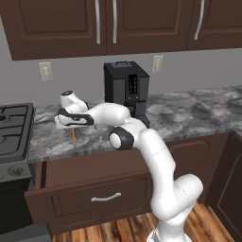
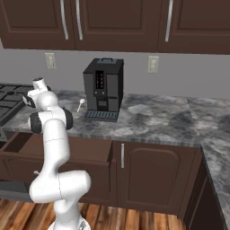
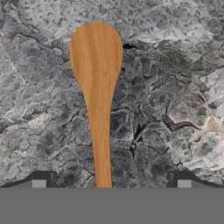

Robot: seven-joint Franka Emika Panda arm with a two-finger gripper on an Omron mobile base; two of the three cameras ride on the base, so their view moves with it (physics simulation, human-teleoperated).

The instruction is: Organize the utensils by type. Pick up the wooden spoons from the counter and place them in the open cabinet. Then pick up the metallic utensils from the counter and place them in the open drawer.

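Gripper [image 3: 111, 179] wide open, holding nothing, hovering straight over wooden spoon [image 3: 98, 87] lying flat on counter [image 3: 175, 65] w/ handle running up btwn the fingertips [image 3: 43, 178], long axis crosswise to jaw gap, so prob. just a straight drop needed.

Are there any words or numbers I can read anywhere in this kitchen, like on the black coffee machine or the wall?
No text can be read anywhere.
Coffee machine: its front panel carries tiny marks, too small and blurred to read.
Wall outlets: plain, no lettering.
Wooden spoon and counter: no print, just wood grain and marbling.
Upper cabinets and open drawer: no labels.
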